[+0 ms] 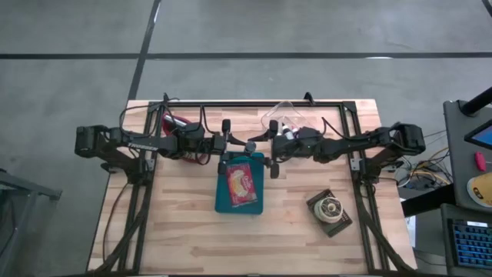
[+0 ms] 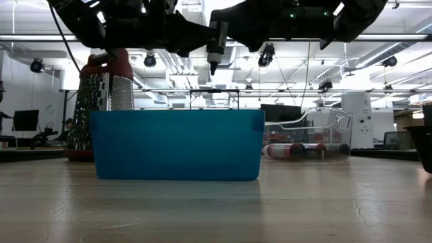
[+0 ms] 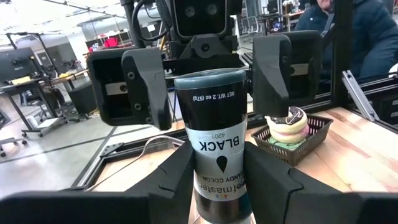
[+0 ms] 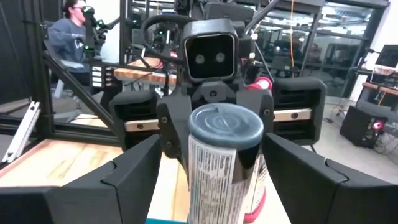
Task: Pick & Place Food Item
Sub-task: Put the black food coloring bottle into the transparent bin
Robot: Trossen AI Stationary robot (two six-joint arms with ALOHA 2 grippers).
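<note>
A small black food-colour bottle (image 3: 214, 137) with a dark cap (image 4: 225, 127) is in the air over the teal bin (image 1: 240, 183), which holds a red and yellow packet (image 1: 241, 186). My left gripper (image 1: 237, 146) is shut on the bottle. My right gripper (image 1: 270, 148) faces it from the table's right. It is open, and its two fingers (image 4: 124, 177) stand wide on either side of the bottle without touching it. My left gripper pinches the bottle's labelled body (image 3: 219, 180) between its two fingers, toward the end away from the cap. The fingers come level from the table's left and lie across the bottle. The bottle is lifted clear above the bin, its cap pointing down toward the bin.
A dark basket with a frosted doughnut (image 1: 330, 209) stands near the right front and also shows in the left wrist view (image 3: 289, 127). A red-topped grater (image 2: 104, 101) stands at the back left, and a clear plastic container (image 2: 307, 131) at the back. A person (image 4: 68, 37) is beyond the table.
</note>
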